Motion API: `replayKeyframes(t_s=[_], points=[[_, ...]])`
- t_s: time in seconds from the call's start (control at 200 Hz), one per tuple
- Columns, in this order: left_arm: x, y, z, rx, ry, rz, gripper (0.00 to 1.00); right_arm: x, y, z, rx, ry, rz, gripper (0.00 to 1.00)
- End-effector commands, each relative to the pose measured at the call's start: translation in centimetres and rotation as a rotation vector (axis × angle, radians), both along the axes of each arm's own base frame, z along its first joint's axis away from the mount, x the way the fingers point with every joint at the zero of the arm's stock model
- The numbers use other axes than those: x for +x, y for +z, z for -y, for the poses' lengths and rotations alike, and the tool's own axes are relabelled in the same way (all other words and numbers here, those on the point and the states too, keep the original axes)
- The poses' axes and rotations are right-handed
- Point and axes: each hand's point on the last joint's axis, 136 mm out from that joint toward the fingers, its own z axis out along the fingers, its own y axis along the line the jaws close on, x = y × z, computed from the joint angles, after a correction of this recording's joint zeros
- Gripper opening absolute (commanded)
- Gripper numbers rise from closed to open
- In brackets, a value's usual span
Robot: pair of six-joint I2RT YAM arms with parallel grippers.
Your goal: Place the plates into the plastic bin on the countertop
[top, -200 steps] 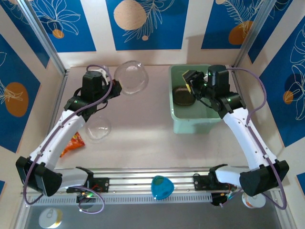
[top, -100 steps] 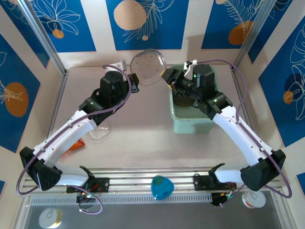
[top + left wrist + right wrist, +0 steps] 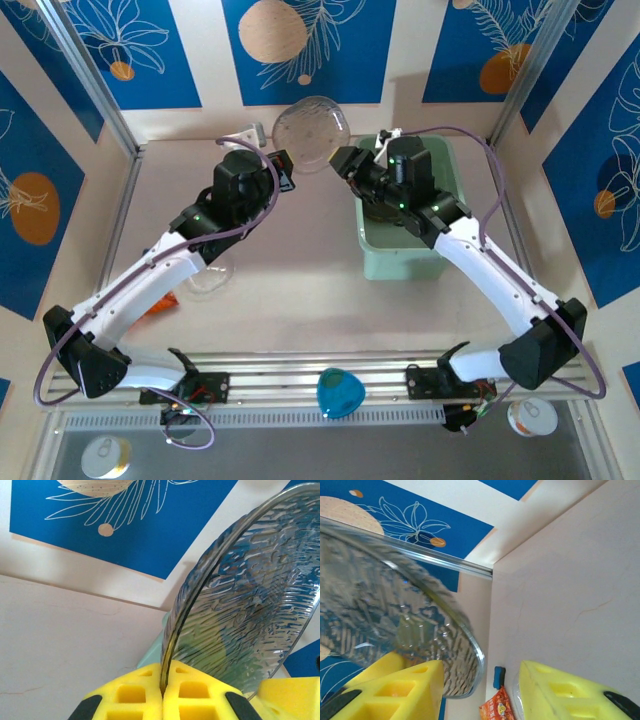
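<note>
A clear ribbed plate (image 3: 312,128) is held up on edge over the back of the countertop (image 3: 290,300). My left gripper (image 3: 289,166) is shut on its lower rim (image 3: 163,672). My right gripper (image 3: 342,160) is open just right of it. The plate's far rim (image 3: 470,645) sits between the yellow fingers (image 3: 405,690), nearer the left one. The mint-green plastic bin (image 3: 400,262) stands under the right arm, with a dark plate (image 3: 372,208) partly hidden inside. Another clear plate (image 3: 210,270) lies on the countertop beside the left arm.
An orange packet (image 3: 160,298) lies left of the clear plate on the countertop and also shows in the right wrist view (image 3: 495,709). A blue object (image 3: 338,392) rests on the front metal rail. Blue-patterned walls close in the back and both sides.
The left arm swung right, carrying the clear plate up towards the bin. The right gripper left the bin, moved left to the plate, and its jaws narrowed a little.
</note>
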Motion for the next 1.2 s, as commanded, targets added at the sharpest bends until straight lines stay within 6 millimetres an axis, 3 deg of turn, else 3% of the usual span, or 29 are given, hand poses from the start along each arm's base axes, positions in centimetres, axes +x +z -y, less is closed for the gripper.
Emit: replayKeyframes(t_s=[0.0, 0.305, 0.845, 1.055, 1.195], points=[[0.0, 1.7, 0.4, -0.068, 0.02, 0.043, 0.0, 0.4, -0.1, -0.6, 0.021, -0.02, 0.004, 0.43], [-0.2, 1.1, 1.3, -0.057, 0.002, 0.029, 0.0, 0.7, -1.4, 0.0, 0.047, -0.102, -0.019, 0.34], [-0.7, -0.5, 2.0, -0.053, -0.022, -0.015, 0.0, 1.0, -1.4, 1.4, 0.054, -0.202, 0.008, 0.21], [-1.0, -0.9, 1.9, -0.03, -0.029, -0.031, 0.0, 0.8, -1.5, 1.9, 0.049, -0.231, 0.012, 0.11], [-1.0, -1.0, 1.7, -0.026, -0.025, -0.034, 0.12, 0.8, -1.5, 1.9, 0.048, -0.23, 0.011, 0.03]])
